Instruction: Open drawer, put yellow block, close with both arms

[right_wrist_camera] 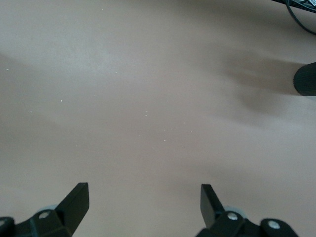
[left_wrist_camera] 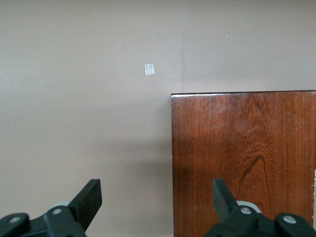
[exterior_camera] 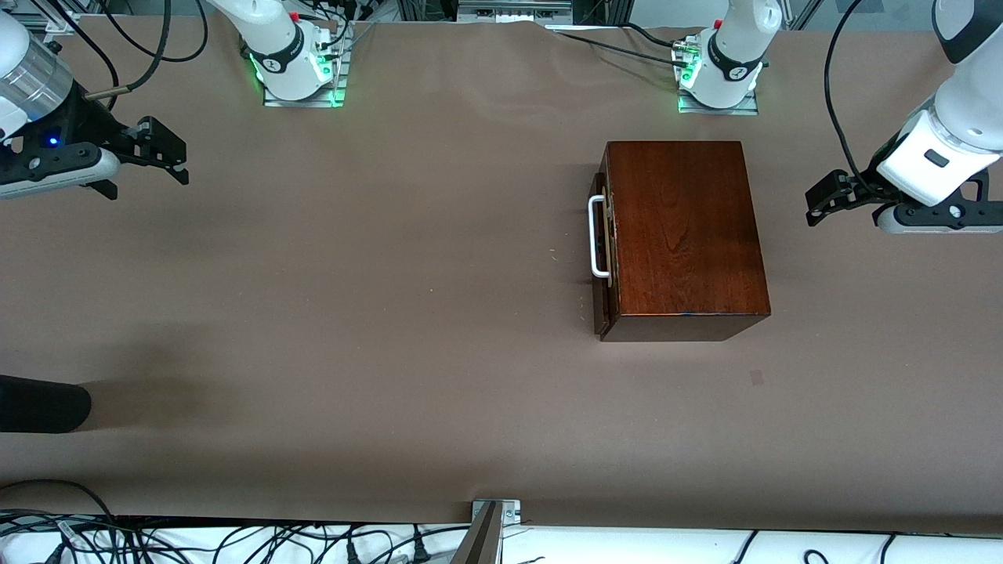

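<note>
Your left gripper [exterior_camera: 819, 205] hangs in the air at the left arm's end of the table, over bare tabletop just off the side of the wooden box [exterior_camera: 686, 235], its fingers [left_wrist_camera: 89, 197] spread wide with nothing between them; from its wrist view you look down on the box [left_wrist_camera: 242, 158] and the brown table cover [left_wrist_camera: 89, 98] beside it. Your right gripper [exterior_camera: 168, 153] hangs at the right arm's end of the table, well apart from the box, fingers [right_wrist_camera: 76, 200] also spread and holding nothing, over plain table cover [right_wrist_camera: 148, 98]. Both arms wait out at the table's ends. The box sits toward the left arm's end, and its drawer [exterior_camera: 602, 251] looks pushed in or very nearly so, the dark front [exterior_camera: 600, 313] close against the body and the white handle [exterior_camera: 596, 237] facing the right arm's end. You cannot see inside it. No yellow block shows in any view. A small pale patch [exterior_camera: 756, 377] lies on the cover nearer the front camera than the box. A black rounded object [exterior_camera: 43, 403] pokes in at the right arm's end, near the front edge of the table [exterior_camera: 392, 313].
</note>
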Tool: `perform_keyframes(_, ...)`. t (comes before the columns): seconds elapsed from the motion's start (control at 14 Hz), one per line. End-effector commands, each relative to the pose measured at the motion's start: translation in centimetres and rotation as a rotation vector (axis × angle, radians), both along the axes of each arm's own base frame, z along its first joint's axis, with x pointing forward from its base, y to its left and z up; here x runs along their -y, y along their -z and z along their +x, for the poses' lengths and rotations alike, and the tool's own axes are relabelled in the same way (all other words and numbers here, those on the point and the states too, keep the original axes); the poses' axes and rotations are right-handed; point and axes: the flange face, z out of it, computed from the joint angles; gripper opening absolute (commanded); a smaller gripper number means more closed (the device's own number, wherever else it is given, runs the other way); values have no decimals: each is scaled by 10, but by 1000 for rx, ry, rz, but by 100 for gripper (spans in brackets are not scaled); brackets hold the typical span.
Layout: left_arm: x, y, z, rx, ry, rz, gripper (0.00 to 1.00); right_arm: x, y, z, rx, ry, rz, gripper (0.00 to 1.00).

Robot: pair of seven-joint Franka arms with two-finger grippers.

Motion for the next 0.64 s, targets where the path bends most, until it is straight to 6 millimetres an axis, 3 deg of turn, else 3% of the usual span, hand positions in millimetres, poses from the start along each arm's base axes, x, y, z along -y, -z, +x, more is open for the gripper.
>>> perform_keyframes(0.0,3,-6,-2,-3,-6,-17,100,0,-4,0,-8,9,17,100)
perform_keyframes(0.57,5,-6,-1,-3,-3,-17,100,3,1,-5,-58,14,11,100)
